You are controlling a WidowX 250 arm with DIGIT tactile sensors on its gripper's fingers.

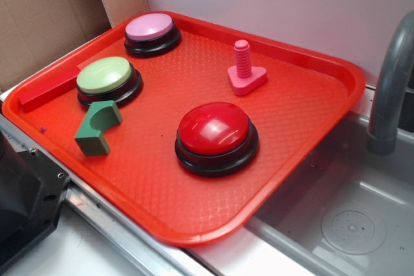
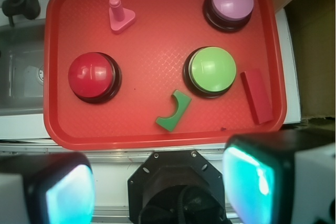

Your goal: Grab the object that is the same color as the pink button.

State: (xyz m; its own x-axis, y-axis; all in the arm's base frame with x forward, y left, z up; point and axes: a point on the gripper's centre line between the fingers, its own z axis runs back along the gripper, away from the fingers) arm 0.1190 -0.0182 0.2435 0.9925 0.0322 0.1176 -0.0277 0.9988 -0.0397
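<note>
Exterior: my jaws aren't in shot; pink bolt (image 1: 246,69) stands upright on the tray's (image 1: 304,140) far side, well apart from the pink button (image 1: 152,32). Wrist: my jaws (image 2: 157,187) are spread wide, empty, off the tray's near edge. Reach not begun; next I'd cross over and descend onto the bolt's post. No readable text.

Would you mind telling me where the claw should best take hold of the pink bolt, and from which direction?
Grip the pink bolt by its ridged upright post, coming straight down from above. The post stands vertical on a flat triangular base on the tray, with bare space on all sides, so the fingers can probably close across it freely.
</note>
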